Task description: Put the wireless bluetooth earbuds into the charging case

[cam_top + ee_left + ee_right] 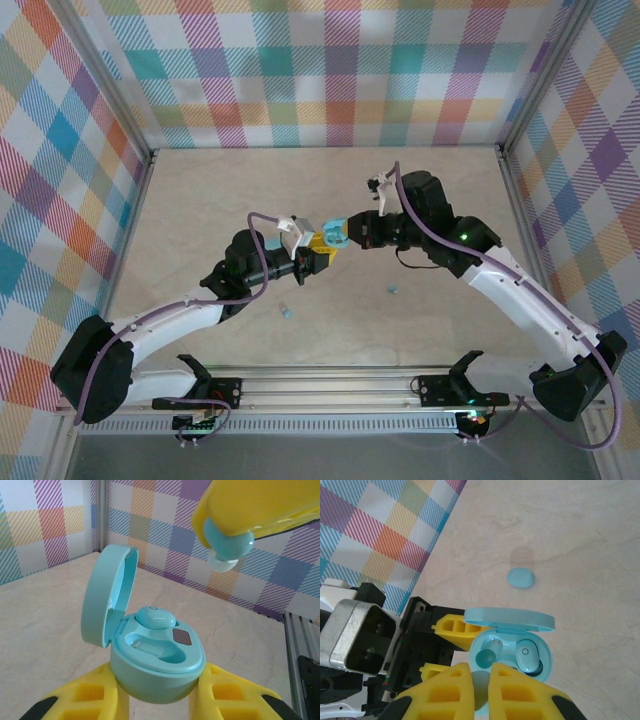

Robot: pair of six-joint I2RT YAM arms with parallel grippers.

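Table [300, 190]: pale marbled top, plaid walls [330, 60] on three sides. Both arms reach in and meet over the middle of it.

Left arm [180, 325]: comes in from the near left. Right arm [520, 290]: comes in from the near right.

My left tool [157, 702]: narrow, its yellow fingers [95, 695] clamped on either side of the charging case [157, 662], gripping the lower body. It holds the case up off the table.

My right tool [481, 685]: closed right down, pinching one gripped earbud [227, 545] at its tips. In the left wrist view it hangs above and to the right of the case, apart from it. From the right wrist view it sits over the open case on the empty-slot side.

Charging case: pale teal and round. Its lid [102, 597] is hinged open and stands nearly upright on the left side.

Inside: a seated earbud [155, 617] rests in the far slot. The near slot [150, 647] is bare, with a dark patch beside it.

On the table: a loose earbud [287, 312] lies near my left arm. A second loose earbud [393, 290] lies nearer my right arm. They are well apart from each other and from the case.
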